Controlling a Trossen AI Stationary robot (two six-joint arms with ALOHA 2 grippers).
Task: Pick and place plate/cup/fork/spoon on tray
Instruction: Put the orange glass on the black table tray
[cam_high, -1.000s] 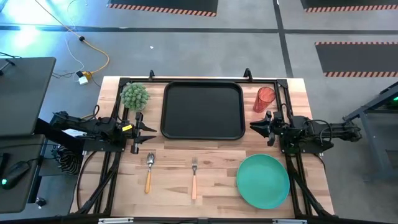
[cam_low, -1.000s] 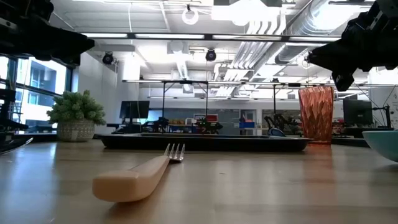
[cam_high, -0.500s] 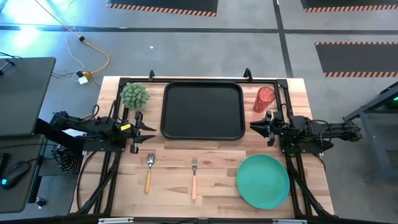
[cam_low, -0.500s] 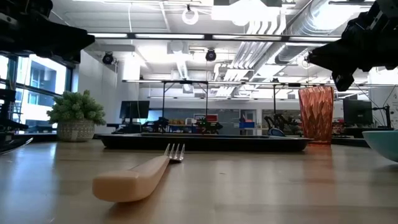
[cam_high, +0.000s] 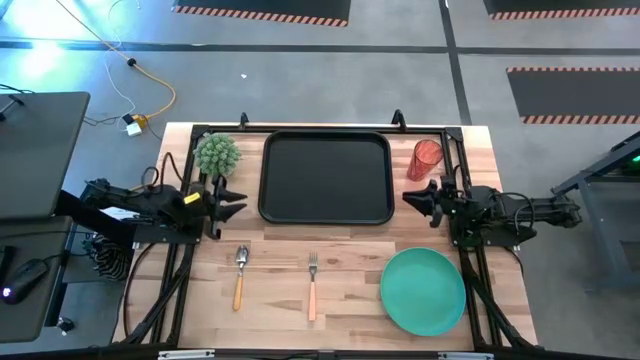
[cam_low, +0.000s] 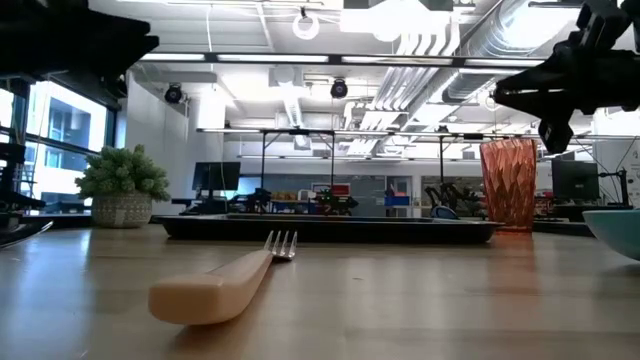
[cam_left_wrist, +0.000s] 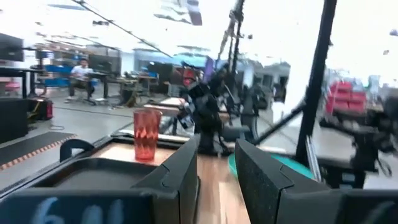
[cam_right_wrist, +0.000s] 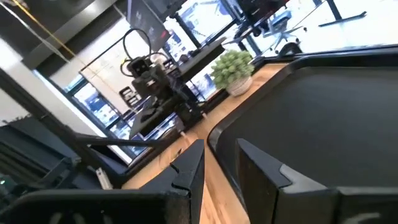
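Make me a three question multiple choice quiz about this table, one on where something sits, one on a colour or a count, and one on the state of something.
1. Where is the cup?
A. On the wood beside the tray's right rim
B. Inside the tray
C. On the plate

2. How many pieces of cutlery lie on the table?
A. One
B. Two
C. Four

3. What is the state of the tray?
A. Holding the plate
B. Holding the fork
C. Nothing on it

Answers:
1. A, the high view shows the cup standing on the wood just right of the tray.
2. B, only the spoon and the fork lie there.
3. C, its black surface is bare, and the plate sits on the wood near the front right corner.
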